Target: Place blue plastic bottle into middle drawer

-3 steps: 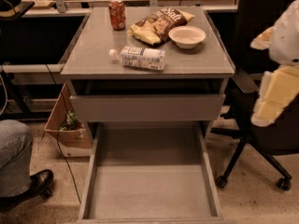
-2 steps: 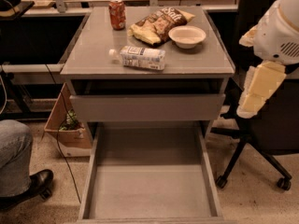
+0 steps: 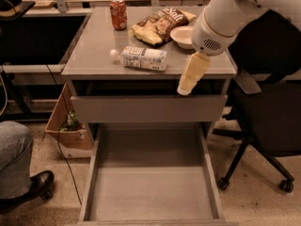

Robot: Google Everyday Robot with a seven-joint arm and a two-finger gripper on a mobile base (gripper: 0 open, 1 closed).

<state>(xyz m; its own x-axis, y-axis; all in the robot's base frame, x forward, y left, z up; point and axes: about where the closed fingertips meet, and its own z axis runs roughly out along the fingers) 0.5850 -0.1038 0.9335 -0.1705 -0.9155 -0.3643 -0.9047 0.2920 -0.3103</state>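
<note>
Grey cabinet top [image 3: 94, 51] fills the far half of the scene, with an office chair [image 3: 270, 121] to its right and a cardboard box [image 3: 66, 135] on the floor to its left. At the near left edge a person's leg [image 3: 14, 161] and dark shoe [image 3: 40, 182] show.

On the cabinet top the blue plastic bottle [image 3: 143, 58] lies on its side near the front edge, white cap pointing left. Farther back stand an orange-red soda can [image 3: 118, 13] at the left, a chip bag [image 3: 155, 25] in the middle, and a white bowl [image 3: 181, 36] on the right, partly covered by the robot's white arm [image 3: 225, 18].

That arm reaches in from the upper right. Its gripper [image 3: 186, 86] hangs tilted over the near right edge of the cabinet top, its tip in front of the gap above the upper drawer [image 3: 148, 108]. It is right of the bottle and apart from it, holding nothing. Whether it is spread or pressed together I cannot tell.

Below the plain grey front of the upper drawer, the middle drawer [image 3: 90, 182] is pulled far out toward the near side, its flat floor bare.
</note>
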